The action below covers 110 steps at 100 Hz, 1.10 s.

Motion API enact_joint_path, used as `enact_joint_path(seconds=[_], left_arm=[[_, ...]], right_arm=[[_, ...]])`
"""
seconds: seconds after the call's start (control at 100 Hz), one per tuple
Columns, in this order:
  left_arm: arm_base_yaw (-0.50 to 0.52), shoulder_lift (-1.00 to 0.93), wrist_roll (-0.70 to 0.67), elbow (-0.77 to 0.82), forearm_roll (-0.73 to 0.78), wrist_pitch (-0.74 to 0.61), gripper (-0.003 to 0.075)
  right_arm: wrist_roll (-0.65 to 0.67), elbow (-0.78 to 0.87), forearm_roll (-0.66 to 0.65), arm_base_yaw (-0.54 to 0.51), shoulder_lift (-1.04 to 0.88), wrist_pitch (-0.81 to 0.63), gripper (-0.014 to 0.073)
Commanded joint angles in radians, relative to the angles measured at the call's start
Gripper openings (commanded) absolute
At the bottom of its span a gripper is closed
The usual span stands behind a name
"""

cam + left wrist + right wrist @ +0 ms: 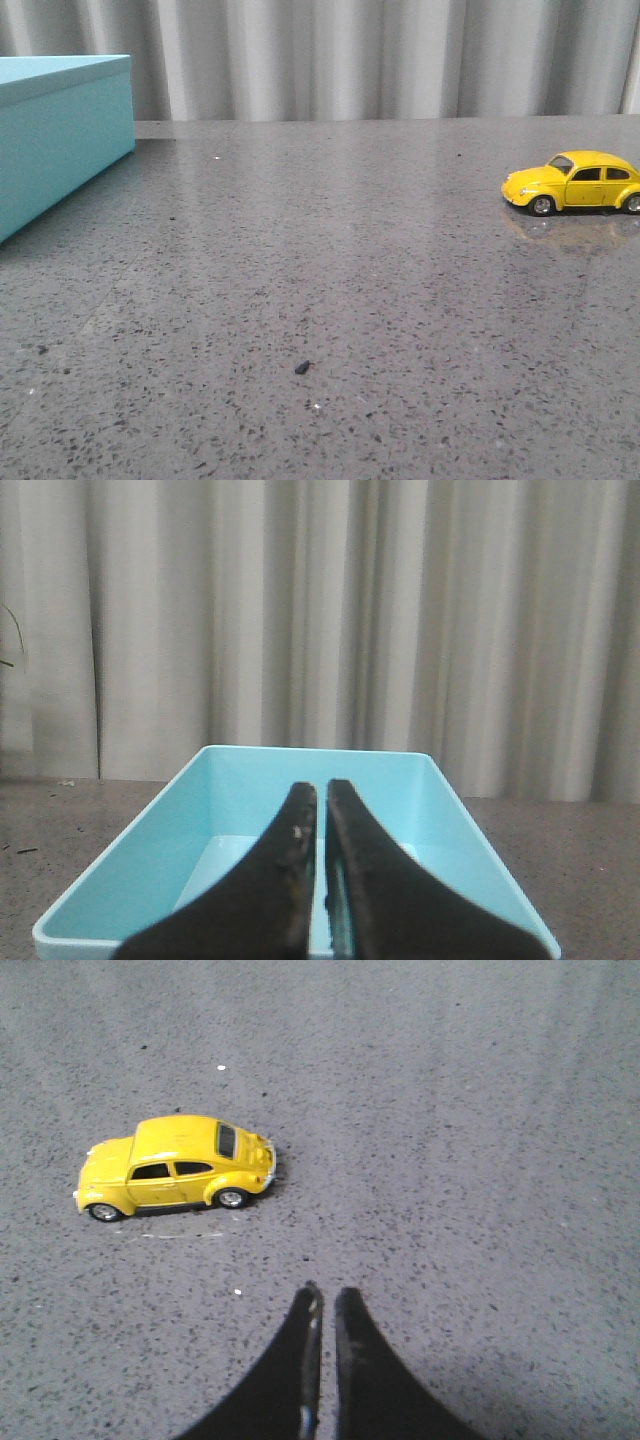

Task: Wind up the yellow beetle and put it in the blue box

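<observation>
- The beetle point(574, 182) sits on all four wheels on the grey table point(320, 300), at the far right of the front view and well apart from the box point(60, 130), which stands at the far left with only one corner in frame.
- The box has no lid on. The left wrist view shows an open turquoise tray point(300, 820) with nothing in it, and this is the box itself.
- The right gripper point(325, 1305) hangs above the table near the beetle's point(175, 1165) rear end, not touching it, with its fingers pressed together and nothing between them.
- The left gripper point(322, 800) is over the tray, its fingers also together and empty.
- Judged from this, the task has barely begun: the car is neither gripped nor wound.
- Risk: the fingers are together, so the right gripper must spread them before it descends, or it will knock the car and send it rolling on the smooth top.
- Risk: the rounded, glossy roof gives poor purchase. A pinch placed high could squeeze the car out sideways, so gripping across the doors looks safer.
- Risk: once wound, the wheels will want to spin, and a loose hold or an early release beside the box could let the car shoot off the table's right edge.
- Risk: the long carry leftward to the box gives time for slippage.
</observation>
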Motion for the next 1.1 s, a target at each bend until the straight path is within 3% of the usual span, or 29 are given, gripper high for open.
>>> enact_joint_path(seconds=[0.0,0.2,0.49,0.75,1.09], left_arm=[[-0.008,0.035,-0.006,-0.047,0.0,-0.07,-0.0021],[-0.008,0.061,-0.006,-0.05,0.0,-0.074,-0.0021],[-0.008,0.067,-0.006,-0.05,0.0,-0.078,-0.0021],[-0.008,0.067,-0.006,-0.05,0.0,-0.08,-0.0021],[-0.008,0.067,-0.006,-0.05,0.0,-0.08,-0.0021]], right_arm=[[0.0,-0.092,0.001,0.02,0.05,-0.025,-0.0041],[-0.086,-0.297,-0.004,0.062,0.24,0.137,-0.0041],[-0.076,-0.589,0.011,0.144,0.552,0.359,-0.0041],[-0.04,-0.838,0.011,0.158,0.798,0.515,-0.0041],[-0.015,-0.986,0.015,0.186,0.985,0.644,-0.0041]])
